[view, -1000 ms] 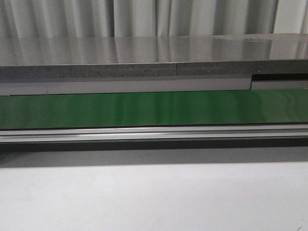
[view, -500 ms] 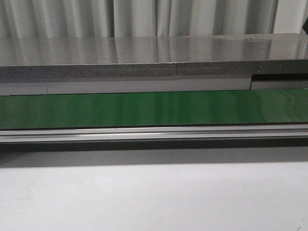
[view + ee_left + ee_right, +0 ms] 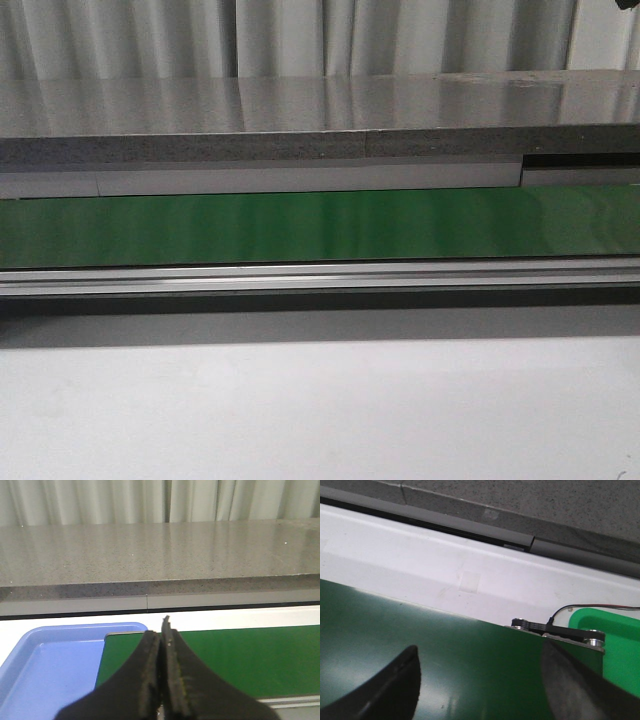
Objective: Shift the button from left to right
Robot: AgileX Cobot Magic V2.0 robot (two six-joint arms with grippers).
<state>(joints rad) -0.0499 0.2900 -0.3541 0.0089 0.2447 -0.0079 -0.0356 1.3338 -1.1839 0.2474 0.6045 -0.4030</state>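
Nothing has moved on the green belt (image 3: 320, 227) vs the earlier front frames: bare then, bare now. Only change is a small dark shape that has moved up to the top right corner of the front view, too cut off to identify.

Going left to right: blue tray (image 3: 45, 665) sits just beside the belt's left end, and what shows of it holds nothing. Left tool (image 3: 161, 640) hangs over that tray/belt junction, fingers clenched pad to pad w/ nothing between them. Belt runs across the middle, w/ the grey table (image 3: 300, 105) behind it. Right tool (image 3: 480, 680) is moving over the belt's right end, released, fingers (image 3: 395, 685) spread wide, nothing gripped. Green bin (image 3: 615, 640) lies just past that end, beside a small sensor bracket (image 3: 560, 631) w/ a wire.

Button isn't visible in any of the 3 views, so its location can't be told. Judgement: transfer not started; the right tool is on the move, and neither tool holds anything yet.
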